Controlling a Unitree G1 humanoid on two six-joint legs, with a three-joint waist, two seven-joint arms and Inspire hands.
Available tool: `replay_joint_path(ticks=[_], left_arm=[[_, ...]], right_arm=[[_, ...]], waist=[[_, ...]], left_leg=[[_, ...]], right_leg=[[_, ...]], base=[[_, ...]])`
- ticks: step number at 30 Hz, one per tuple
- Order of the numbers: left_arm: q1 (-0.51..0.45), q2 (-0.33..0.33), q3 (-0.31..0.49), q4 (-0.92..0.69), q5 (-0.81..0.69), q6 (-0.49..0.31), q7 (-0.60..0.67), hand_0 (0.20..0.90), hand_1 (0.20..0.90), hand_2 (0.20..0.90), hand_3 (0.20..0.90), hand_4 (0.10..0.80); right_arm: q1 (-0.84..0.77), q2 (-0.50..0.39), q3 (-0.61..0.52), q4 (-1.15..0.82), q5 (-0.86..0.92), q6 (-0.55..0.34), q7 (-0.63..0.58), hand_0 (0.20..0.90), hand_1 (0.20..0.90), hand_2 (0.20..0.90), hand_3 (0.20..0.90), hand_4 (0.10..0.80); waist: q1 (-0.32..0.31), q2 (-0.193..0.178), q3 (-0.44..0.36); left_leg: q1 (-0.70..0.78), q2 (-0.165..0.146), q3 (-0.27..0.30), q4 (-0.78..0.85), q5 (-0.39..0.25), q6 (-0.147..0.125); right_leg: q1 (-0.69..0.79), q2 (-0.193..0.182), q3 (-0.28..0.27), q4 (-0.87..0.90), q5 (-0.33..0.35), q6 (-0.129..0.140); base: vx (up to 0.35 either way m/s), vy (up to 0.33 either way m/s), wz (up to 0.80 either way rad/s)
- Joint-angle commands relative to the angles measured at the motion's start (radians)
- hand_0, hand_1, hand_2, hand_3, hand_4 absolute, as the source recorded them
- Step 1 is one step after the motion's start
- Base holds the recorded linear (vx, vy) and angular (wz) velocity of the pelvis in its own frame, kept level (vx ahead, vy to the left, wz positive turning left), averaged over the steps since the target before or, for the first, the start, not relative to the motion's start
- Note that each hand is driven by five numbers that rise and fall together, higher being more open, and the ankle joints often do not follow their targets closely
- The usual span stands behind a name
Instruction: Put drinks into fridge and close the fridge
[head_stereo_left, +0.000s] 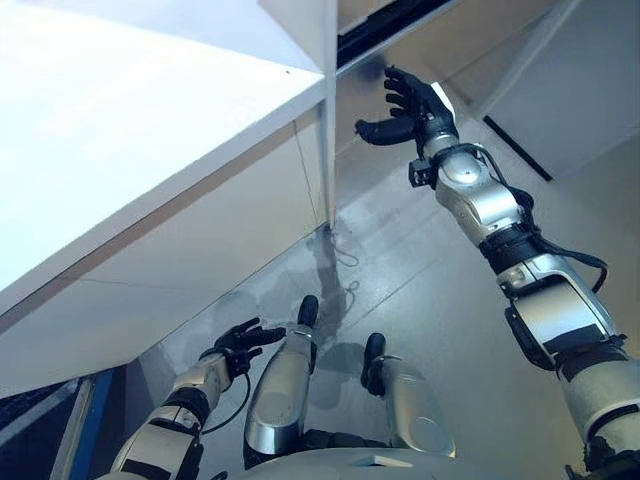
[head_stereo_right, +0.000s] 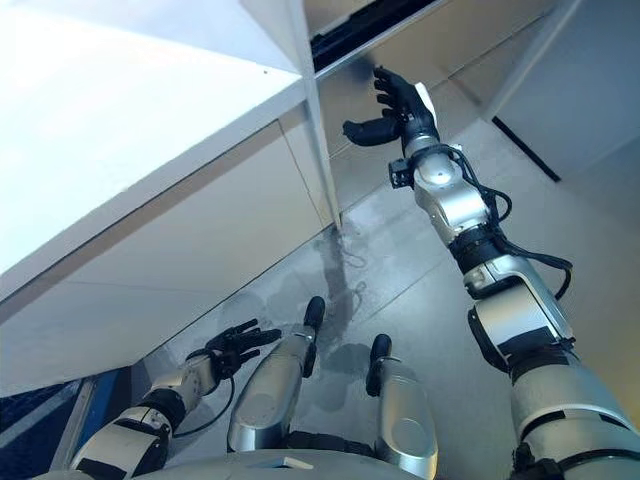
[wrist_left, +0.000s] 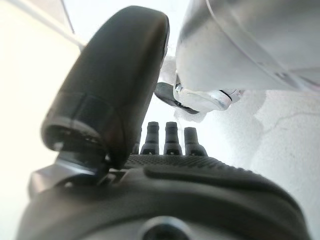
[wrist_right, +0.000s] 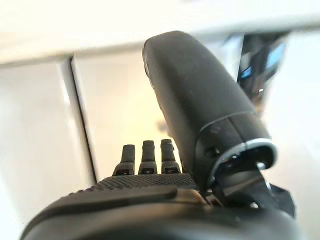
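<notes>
The right hand (head_stereo_left: 420, 110) reaches with straight, empty fingers toward the white fridge door (head_stereo_left: 130, 120). The left hand (head_stereo_left: 238, 343) hangs low, relaxed and empty. The door looks stiff, smooth and probably heavy; push flat near its free edge.

Bright, even light; the white cabinet top (head_stereo_left: 120, 120) glares nearly blank. My left hand (wrist_left: 115, 90) blurs close to its wrist camera, backlit.

White counter (head_stereo_left: 120, 110) overhead at left, beige panel (head_stereo_left: 200, 260) under it, grey mottled floor (head_stereo_left: 420, 290) with pale cracks, blue strip (head_stereo_left: 85, 425) at lower left, dark slot (head_stereo_left: 515, 148) along right wall
</notes>
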Motion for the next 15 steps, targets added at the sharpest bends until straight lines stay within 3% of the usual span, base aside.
replay_joint_path(ticks=[1,6,9,15], left_arm=[[0.076,0.051,-0.085,0.000,0.065,-0.014,-0.028,0.900,0.900,0.900,0.900,0.800],[0.111,0.048,-0.083,0.013,0.087,-0.035,-0.037,0.900,0.900,0.900,0.900,0.800],[0.150,0.042,-0.072,0.015,0.098,-0.053,-0.039,0.900,0.900,0.900,0.900,0.800],[0.244,0.026,-0.005,-0.007,0.089,-0.087,-0.033,0.900,0.900,0.900,0.900,0.800]], right_arm=[[-0.196,0.055,0.010,-0.042,0.022,-0.171,0.009,0.900,0.900,0.900,0.900,0.800],[-0.177,0.045,-0.009,-0.029,0.053,-0.191,-0.052,0.900,0.900,0.900,0.900,0.800],[-0.129,0.031,-0.035,-0.048,0.068,-0.143,-0.046,0.900,0.900,0.900,0.900,0.800],[0.177,-0.046,-0.124,-0.238,0.048,-0.082,0.054,0.900,0.900,0.900,0.900,0.800]], waist=[[0.052,-0.085,-0.198],[0.048,-0.102,-0.247],[0.031,-0.111,-0.292],[-0.049,-0.112,-0.373]], left_leg=[[0.006,-0.073,0.080,0.119,-0.226,0.083],[0.049,-0.069,0.084,0.073,-0.214,0.080],[0.086,-0.064,0.099,0.027,-0.204,0.078],[0.163,-0.043,0.166,-0.064,-0.192,0.079]], right_leg=[[0.054,-0.013,-0.050,-0.165,0.076,-0.020],[0.087,-0.013,-0.050,-0.206,0.094,-0.007],[0.103,-0.015,-0.033,-0.245,0.117,0.009],[0.120,-0.012,0.012,-0.314,0.161,0.042]], base=[[0.054,-0.008,0.10],[0.015,0.007,0.08],[-0.003,0.043,-0.02],[-0.042,0.042,-0.18]])
